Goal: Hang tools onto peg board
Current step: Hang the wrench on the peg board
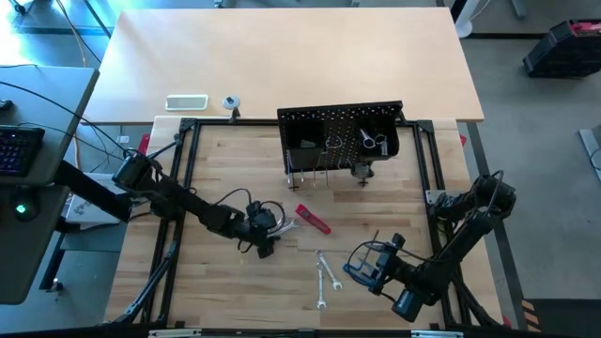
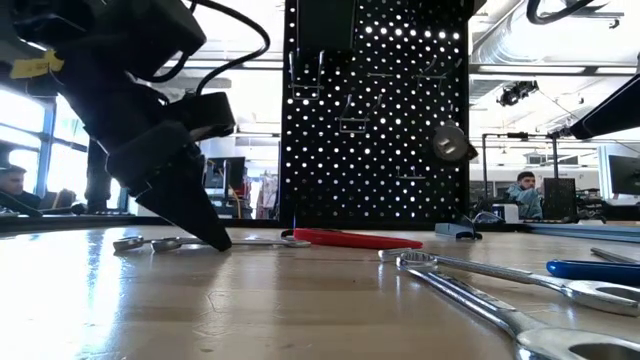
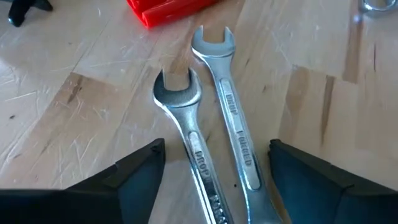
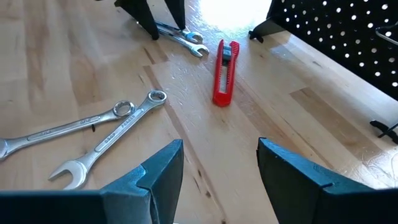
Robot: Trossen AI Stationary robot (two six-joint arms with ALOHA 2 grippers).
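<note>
Left gripper (image 1: pixel 266 235) low over table, fingers spread wide, holding nothing. Two silver wrenches (image 3: pixel 211 130) lie side by side right between its fingers, flat on wood, touching or almost touching. Long way of wrenches runs straight out from gripper, open ends pointing toward red-handled tool (image 1: pixel 312 219). Fingers sit one each side, good for squeeze. Left arm much closer to this pair. Right gripper (image 1: pixel 371 266) also wide, empty, waits beside other wrench pair (image 1: pixel 325 276). Peg board (image 1: pixel 340 136) stands at back, well apart.

Two dark jointed arms, black cables looping off the left gripper (image 1: pixel 266 228), blue-tinted fingers on the right gripper (image 1: pixel 362 264), yellow tag on the left arm's housing
</note>
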